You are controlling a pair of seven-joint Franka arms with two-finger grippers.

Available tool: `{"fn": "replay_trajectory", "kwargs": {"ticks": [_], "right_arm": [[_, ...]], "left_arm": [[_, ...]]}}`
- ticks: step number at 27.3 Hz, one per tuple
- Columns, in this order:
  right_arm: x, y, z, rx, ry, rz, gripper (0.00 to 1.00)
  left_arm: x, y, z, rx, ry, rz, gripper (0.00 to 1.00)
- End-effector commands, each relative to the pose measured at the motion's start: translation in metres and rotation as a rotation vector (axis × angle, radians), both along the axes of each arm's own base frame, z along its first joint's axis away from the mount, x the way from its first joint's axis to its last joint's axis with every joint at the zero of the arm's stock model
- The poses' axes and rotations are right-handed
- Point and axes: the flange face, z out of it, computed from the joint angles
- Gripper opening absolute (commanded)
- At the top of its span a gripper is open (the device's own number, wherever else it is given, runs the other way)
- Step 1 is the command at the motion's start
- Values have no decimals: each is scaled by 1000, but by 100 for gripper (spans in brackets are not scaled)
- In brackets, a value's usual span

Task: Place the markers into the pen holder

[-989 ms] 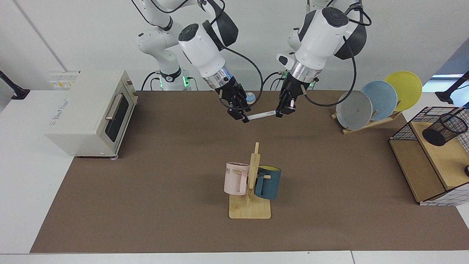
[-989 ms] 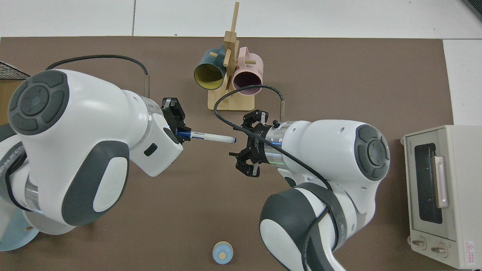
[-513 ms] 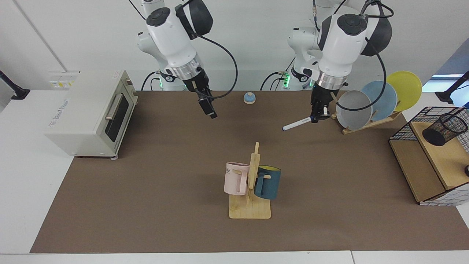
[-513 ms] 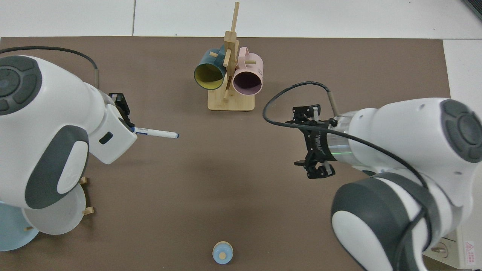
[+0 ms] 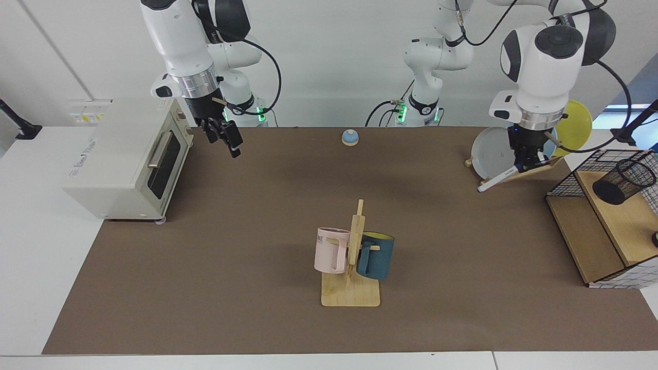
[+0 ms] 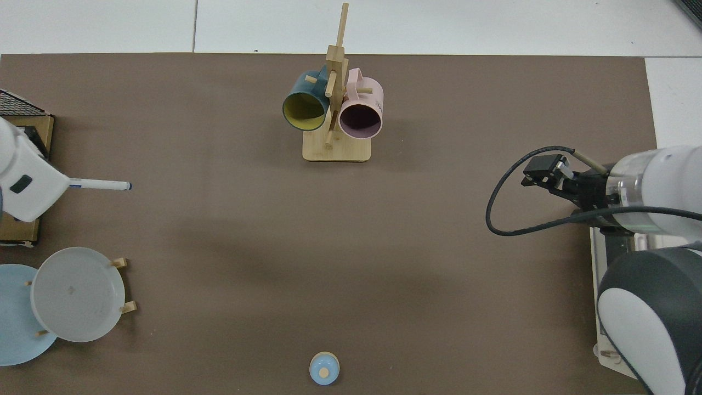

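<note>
At the front of the brown-matted table (image 5: 205,288), a pale bamboo mug tree (image 5: 353,257) carries a matte pink mug (image 5: 330,250), its side printed with letters ending "ME", and a dark teal mug (image 5: 376,255) with a yellow inside. Off to one side, a black wire-grid basket (image 5: 601,205) fitted with wooden boards holds the pen holder (image 5: 623,181), a small black mesh cylinder lying tilted on the upper board. Farther back, the left gripper (image 5: 524,163) is clamped on one end of the marker (image 5: 496,180), a slim white barrel with small dark print too fine to read; it slants down toward the table, in the air in front of a wooden rack of round grey, blue and yellow plates (image 5: 496,153) and well apart from the pen holder. Across the table the right gripper (image 5: 226,137) hangs with its jaws apart, empty, just beside a cream toaster oven (image 5: 123,159) whose side lettering cannot be made out. A small round blue bell (image 5: 350,137) sits by the far edge.
</note>
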Motion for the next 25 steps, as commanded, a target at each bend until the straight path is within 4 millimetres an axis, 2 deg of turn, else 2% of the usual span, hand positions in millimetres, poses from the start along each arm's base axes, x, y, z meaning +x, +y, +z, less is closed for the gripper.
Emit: {"fn": "replay_trajectory", "kwargs": {"ticks": [1, 4, 8, 12, 14, 20, 25], "right_arm": [[-4, -27, 4, -110, 1, 263, 100], [-5, -38, 7, -172, 0, 429, 100], [-4, -46, 12, -214, -3, 637, 100], [2, -50, 27, -196, 11, 705, 100], [5, -49, 28, -190, 48, 708, 100], [19, -45, 49, -174, 117, 710, 100], [22, -49, 52, -159, 133, 704, 100]], "left_arm": [[8, 58, 18, 97, 21, -8, 0], [9, 100, 25, 174, 51, -28, 0], [13, 143, 37, 256, 68, -48, 0], [17, 170, 56, 314, 73, -60, 0], [18, 183, 64, 340, 62, -37, 0], [13, 227, 78, 423, -5, -21, 0], [11, 240, 82, 446, -25, -40, 0]]}}
